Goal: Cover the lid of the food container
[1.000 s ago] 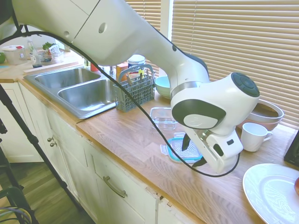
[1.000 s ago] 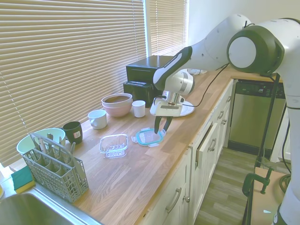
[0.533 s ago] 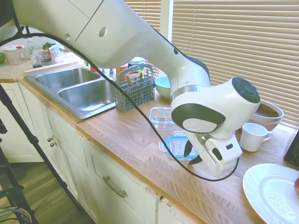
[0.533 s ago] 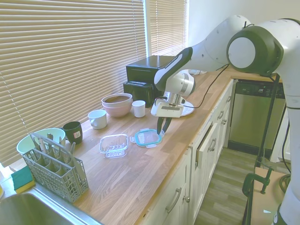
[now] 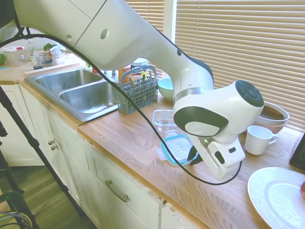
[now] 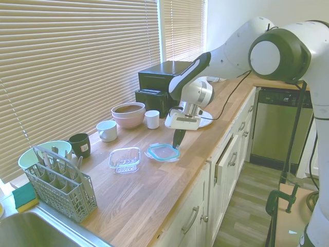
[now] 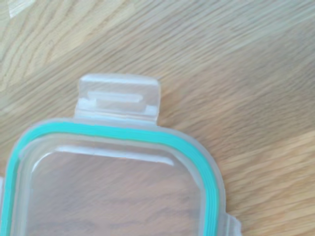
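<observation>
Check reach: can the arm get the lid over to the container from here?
Probably yes. The tool grips the lid by one edge, still resting on the counter. The open container sits just beside it, with bare wood between them.

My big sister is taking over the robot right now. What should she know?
Pincer: shut on the lid, gripping its edge while it still rests on the counter, tilted.
Food container: open and empty on the counter, between the lid and the grey cutlery basket; lid and container are apart.
Done: lid gripped.
Left: lift the lid, carry it over the container, set it level on the rim, let go. Whether the tabs then need pressing down is a guess.
</observation>
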Robot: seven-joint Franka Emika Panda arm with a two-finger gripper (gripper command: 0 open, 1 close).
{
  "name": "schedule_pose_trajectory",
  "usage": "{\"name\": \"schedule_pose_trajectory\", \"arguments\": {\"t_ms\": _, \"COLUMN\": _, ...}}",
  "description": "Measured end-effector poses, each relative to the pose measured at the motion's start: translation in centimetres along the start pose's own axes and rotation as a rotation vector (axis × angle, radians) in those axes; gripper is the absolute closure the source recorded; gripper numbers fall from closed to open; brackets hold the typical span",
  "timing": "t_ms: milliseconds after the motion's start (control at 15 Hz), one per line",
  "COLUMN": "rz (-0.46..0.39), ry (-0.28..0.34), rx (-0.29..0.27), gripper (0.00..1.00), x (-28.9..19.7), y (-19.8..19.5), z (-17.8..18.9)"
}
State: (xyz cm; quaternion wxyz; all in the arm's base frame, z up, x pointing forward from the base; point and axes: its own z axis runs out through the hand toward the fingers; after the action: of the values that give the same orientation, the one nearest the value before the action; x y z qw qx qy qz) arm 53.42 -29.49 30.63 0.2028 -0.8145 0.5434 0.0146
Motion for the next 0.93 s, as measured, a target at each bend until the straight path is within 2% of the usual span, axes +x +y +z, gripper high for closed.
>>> {"name": "schedule_pose_trajectory", "arguments": {"t_ms": 333, "rz": -0.025, "ry": 0.019, "rx": -0.001, "gripper": 1.00, "x": -0.7, "y": -0.6, "z": -1.2}}
{"name": "schedule_pose_trajectory", "arguments": {"t_ms": 733, "rz": -0.081, "ry": 0.082, "rx": -0.014, "gripper": 1.00, "x": -4.4, "y": -3.4, "z": -7.3}}
{"name": "schedule_pose_trajectory", "arguments": {"t_ms": 933, "rz": -0.095, "ry": 0.106, "rx": -0.025, "gripper": 1.00, "x": -6.2, "y": -5.0, "z": -9.1}}
